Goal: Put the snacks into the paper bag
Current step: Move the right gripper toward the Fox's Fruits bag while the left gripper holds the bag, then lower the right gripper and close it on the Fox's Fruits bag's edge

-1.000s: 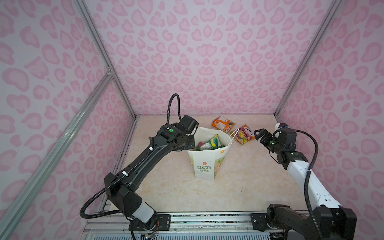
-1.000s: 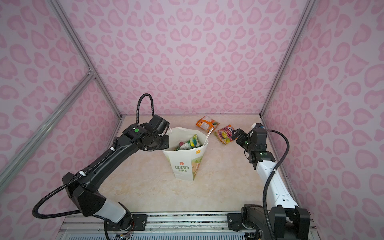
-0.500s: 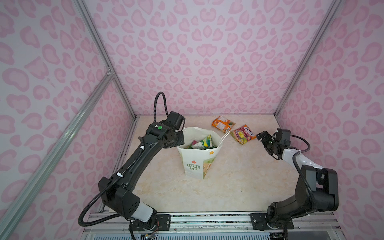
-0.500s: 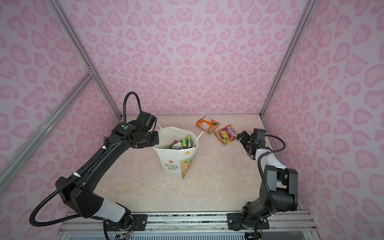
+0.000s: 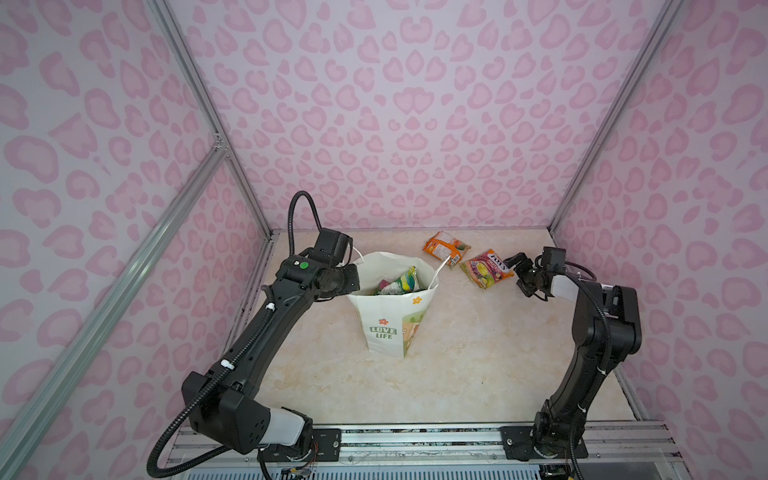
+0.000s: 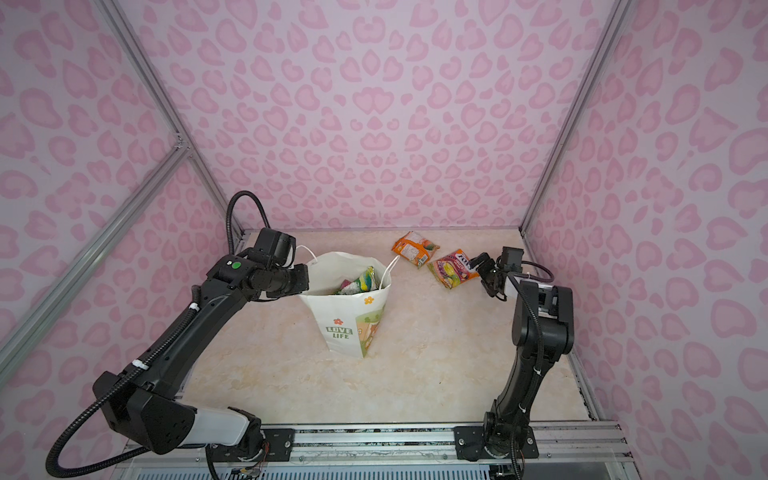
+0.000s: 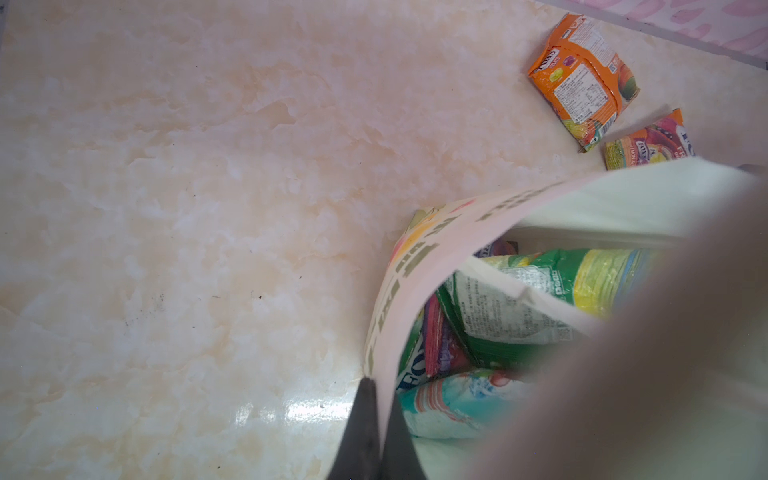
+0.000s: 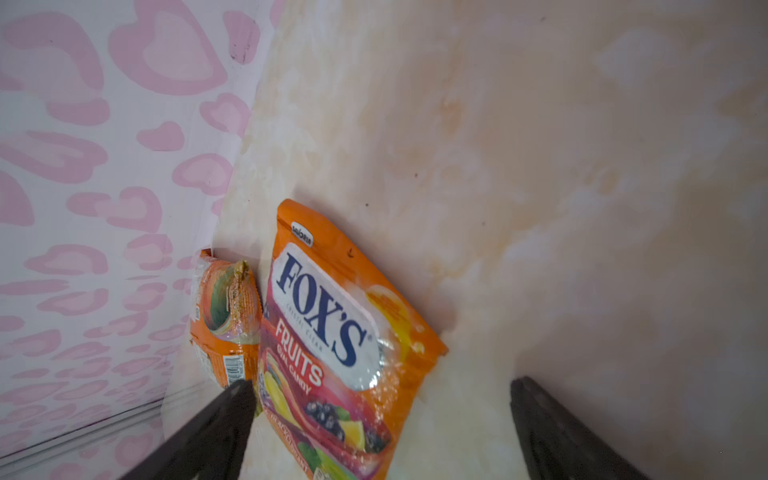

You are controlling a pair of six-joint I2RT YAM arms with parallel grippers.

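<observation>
Bag: upright on the table, left of centre, mouth open, "LOVE LIFE" side facing the camera in both top views.
Left gripper: clamped tight on the bag's left rim, paper pinched between the fingers in the left wrist view.
Packets in bag: several piled inside, green, teal and purple-red; a green-yellow one stands up toward the rim.
Handle: white cord, draped from the right rim toward the orange packet.
Orange packet: on the table near the back wall, printed back up, outside the bag.
Fox's packet: face up on the table, just right of the orange packet, outside the bag.
Right gripper: spread wide, holding nothing, low and just right of the Fox's packet. Packet's near end between the fingers in the right wrist view, closer to one; contact unclear.
</observation>
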